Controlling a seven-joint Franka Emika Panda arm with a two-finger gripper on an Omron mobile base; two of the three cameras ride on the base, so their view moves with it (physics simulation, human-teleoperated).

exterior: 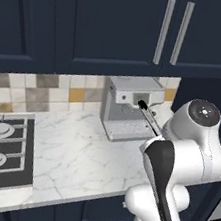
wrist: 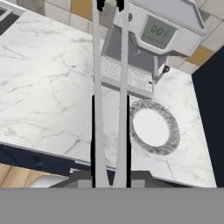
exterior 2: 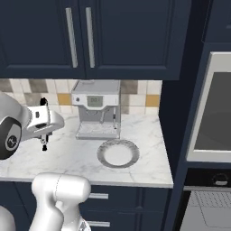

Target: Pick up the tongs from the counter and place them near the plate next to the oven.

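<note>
Jaws clenched on the tongs [wrist: 109,87], seemingly above marble left of coffee machine [exterior 2: 96,115] and plate [exterior 2: 118,153].

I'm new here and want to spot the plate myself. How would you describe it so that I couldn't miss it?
Find the tall oven at the right, then the marble counter beside it. In front of the grey coffee machine lies the plate: a round, shallow dish with a white middle and a speckled grey rim. It is the only flat, round thing on that stretch of counter.

Plate [exterior 2: 118,153] before coffee machine [exterior 2: 96,115], oven [exterior 2: 212,113] right.
</note>
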